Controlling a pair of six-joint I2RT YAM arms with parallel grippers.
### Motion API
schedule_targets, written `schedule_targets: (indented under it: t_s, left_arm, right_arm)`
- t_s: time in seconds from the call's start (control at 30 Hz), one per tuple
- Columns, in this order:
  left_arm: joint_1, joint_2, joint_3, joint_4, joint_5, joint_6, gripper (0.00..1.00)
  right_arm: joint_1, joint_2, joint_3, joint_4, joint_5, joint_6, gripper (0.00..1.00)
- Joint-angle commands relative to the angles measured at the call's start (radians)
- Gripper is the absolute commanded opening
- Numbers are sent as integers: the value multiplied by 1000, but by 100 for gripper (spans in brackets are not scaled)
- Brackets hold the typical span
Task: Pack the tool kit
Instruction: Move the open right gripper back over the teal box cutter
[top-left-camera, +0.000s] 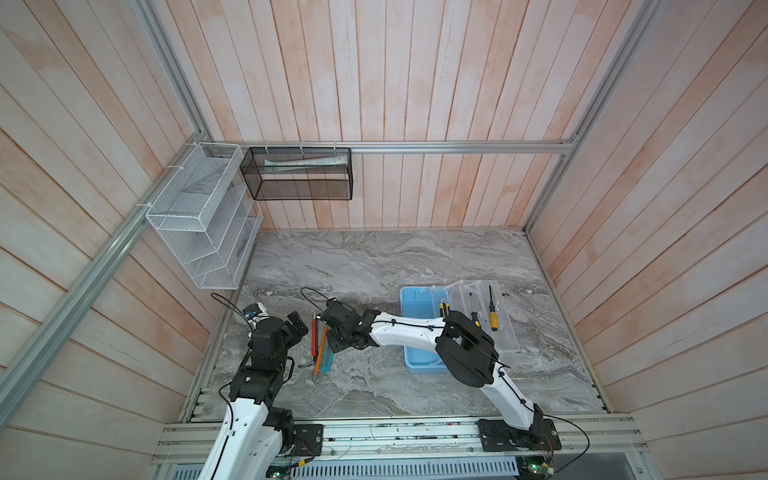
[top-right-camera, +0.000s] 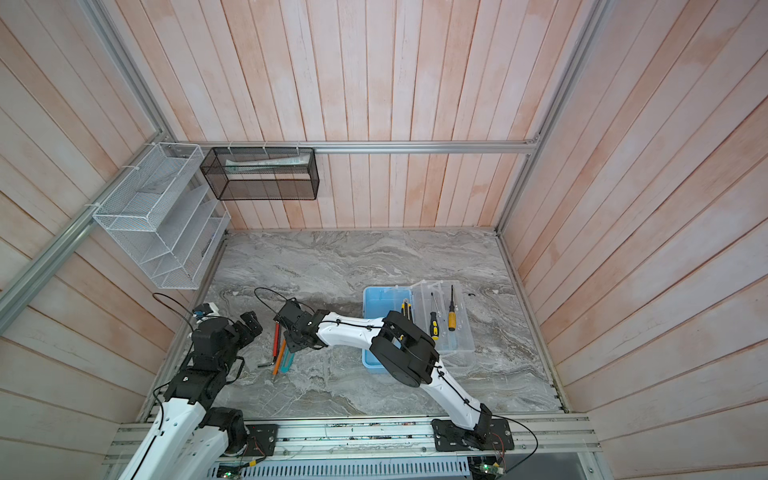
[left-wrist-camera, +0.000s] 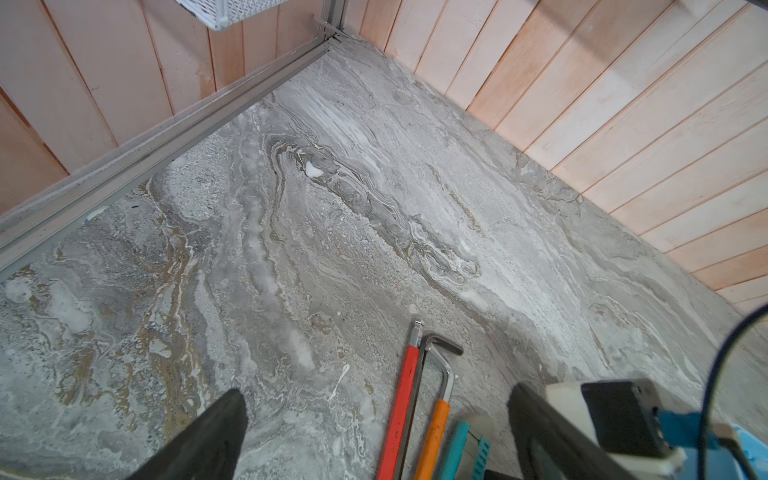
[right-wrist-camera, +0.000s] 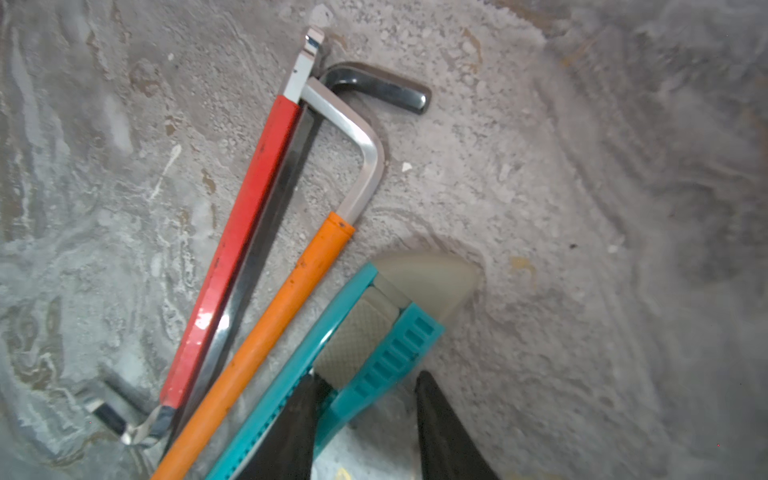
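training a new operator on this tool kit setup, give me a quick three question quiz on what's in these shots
1. True or false: the left gripper holds a screwdriver.
2. Which tool do the right gripper's jaws straddle? A) red-sleeved hex key B) teal cutter C) orange-sleeved hex key
3. Fill in: ___ screwdrivers lie on the see-through lid.
Key: 1 false, it is open and empty. 2 B. 3 two.
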Motion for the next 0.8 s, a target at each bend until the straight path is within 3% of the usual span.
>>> schedule_targets:
  t_s: [0.0,0.27,0.53,0.77]
  left_arm:
    - [5,-2,1,19,14,17,100]
    - [6,-3,0,20,17,18,100]
    - [5,-3,0,20,18,18,100]
    - [6,-2,1,23,22,19,100]
  right_arm:
    - [-9,-41,-50,-127,106,-64,40]
    - [-42,-116,-69,-66,35,-83,44]
    - [-42,-183,-156,3,-68,61,49]
    - [-23,-116,-141,-26,-85,112,50]
